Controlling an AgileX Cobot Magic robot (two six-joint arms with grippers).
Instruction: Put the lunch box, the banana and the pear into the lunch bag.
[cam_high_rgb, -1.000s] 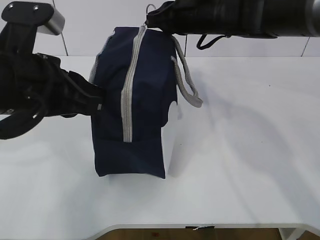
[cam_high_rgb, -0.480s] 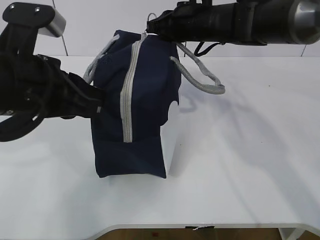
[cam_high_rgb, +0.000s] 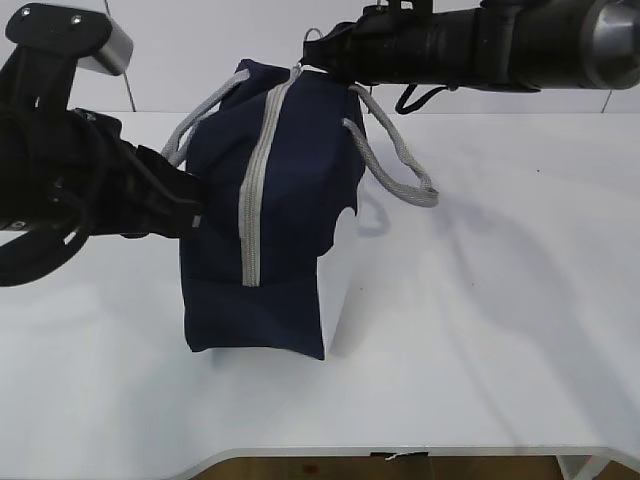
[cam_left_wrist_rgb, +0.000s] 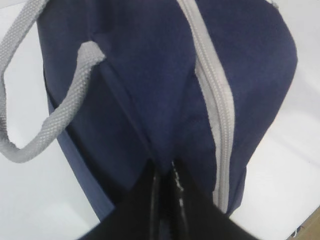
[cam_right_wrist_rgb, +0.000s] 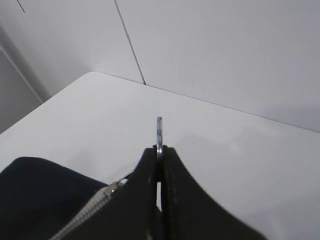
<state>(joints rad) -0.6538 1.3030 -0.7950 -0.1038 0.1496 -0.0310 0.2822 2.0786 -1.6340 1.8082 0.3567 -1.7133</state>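
The navy lunch bag (cam_high_rgb: 285, 190) stands on the white table with its grey zipper (cam_high_rgb: 255, 180) closed along the side that faces the camera. My left gripper (cam_high_rgb: 198, 205) is shut on a fold of the bag's navy fabric (cam_left_wrist_rgb: 162, 162) at its left side. My right gripper (cam_high_rgb: 312, 52) is shut on the zipper's metal ring pull (cam_right_wrist_rgb: 159, 131) at the bag's top. One grey strap handle (cam_high_rgb: 395, 165) hangs to the right, another (cam_left_wrist_rgb: 45, 130) to the left. The lunch box, the banana and the pear are out of view.
The white table (cam_high_rgb: 500, 300) stretches right of the bag and its front edge runs along the bottom of the exterior view. A white wall stands behind. The right arm (cam_high_rgb: 500, 45) reaches across above the bag.
My right gripper has shifted slightly right and down with the ring pull, tilting the bag's top. The right strap handle swung outward, then dropped back a little. The left gripper has held still.
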